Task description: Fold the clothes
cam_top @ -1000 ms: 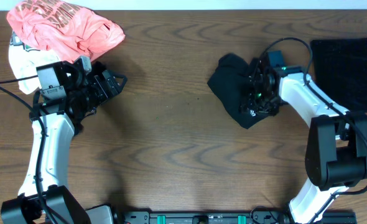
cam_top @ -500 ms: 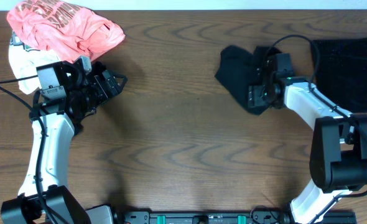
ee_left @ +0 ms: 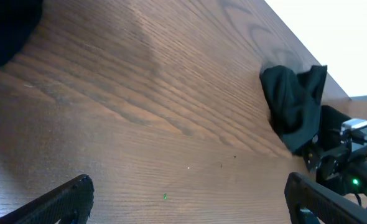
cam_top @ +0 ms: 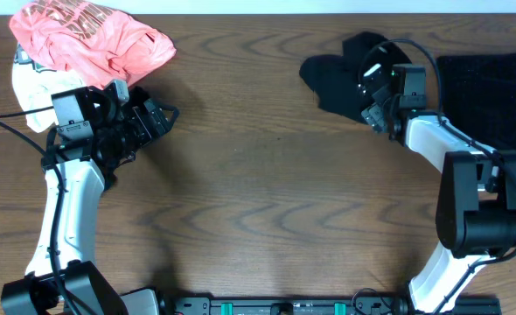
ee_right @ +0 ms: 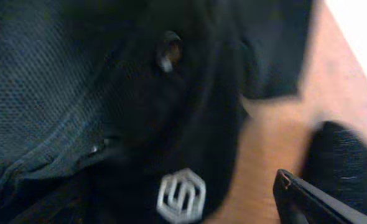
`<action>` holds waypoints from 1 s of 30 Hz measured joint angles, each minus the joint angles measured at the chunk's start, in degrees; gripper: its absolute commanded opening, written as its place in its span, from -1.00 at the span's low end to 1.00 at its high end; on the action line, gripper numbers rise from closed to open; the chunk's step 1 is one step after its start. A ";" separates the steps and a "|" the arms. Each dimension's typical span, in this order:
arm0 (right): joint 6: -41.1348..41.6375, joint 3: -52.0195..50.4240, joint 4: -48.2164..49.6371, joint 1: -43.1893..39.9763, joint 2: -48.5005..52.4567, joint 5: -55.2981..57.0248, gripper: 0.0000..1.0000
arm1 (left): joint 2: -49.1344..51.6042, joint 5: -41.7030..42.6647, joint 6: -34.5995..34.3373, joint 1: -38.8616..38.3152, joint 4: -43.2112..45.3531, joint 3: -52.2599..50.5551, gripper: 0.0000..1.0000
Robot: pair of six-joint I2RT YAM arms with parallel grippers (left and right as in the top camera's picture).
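Observation:
A crumpled black garment (cam_top: 341, 74) lies at the back right of the table; it also shows in the left wrist view (ee_left: 292, 106). My right gripper (cam_top: 373, 98) is down at its right edge. In the right wrist view the cloth (ee_right: 109, 93) fills the left and middle of the frame, with a white hexagonal logo (ee_right: 181, 196). The right finger (ee_right: 320, 199) stands far out, with bare wood between it and the cloth; the other finger is hidden by cloth. A coral-pink printed top (cam_top: 92, 35) and a white garment (cam_top: 29, 87) lie at the back left. My left gripper (cam_top: 157, 118) (ee_left: 190, 199) is open and empty above bare wood.
A flat black garment (cam_top: 490, 92) lies at the far right edge. The wooden table (cam_top: 258, 201) runs bare through the middle and front. A white wall strip borders the table's far edge.
My right gripper swung toward the back of the table, and the black garment moved up with it from mid-right to the back right. The left arm has not moved.

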 measured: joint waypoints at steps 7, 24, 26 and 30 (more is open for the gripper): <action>-0.85 -0.52 4.09 -0.04 -0.59 6.32 0.98 | 0.00 0.00 0.00 0.00 -0.02 0.00 0.96; 40.28 -0.92 -18.05 0.50 -26.86 -30.27 0.99 | 0.00 -0.02 0.00 0.00 -0.11 0.00 0.96; 45.42 -0.92 -18.10 1.53 -26.45 -34.47 0.98 | 0.00 -0.02 0.00 0.00 -0.13 0.00 0.96; 59.34 -0.92 -19.78 4.57 -25.11 -34.23 0.98 | 0.00 -0.02 0.00 0.00 -0.17 0.00 0.96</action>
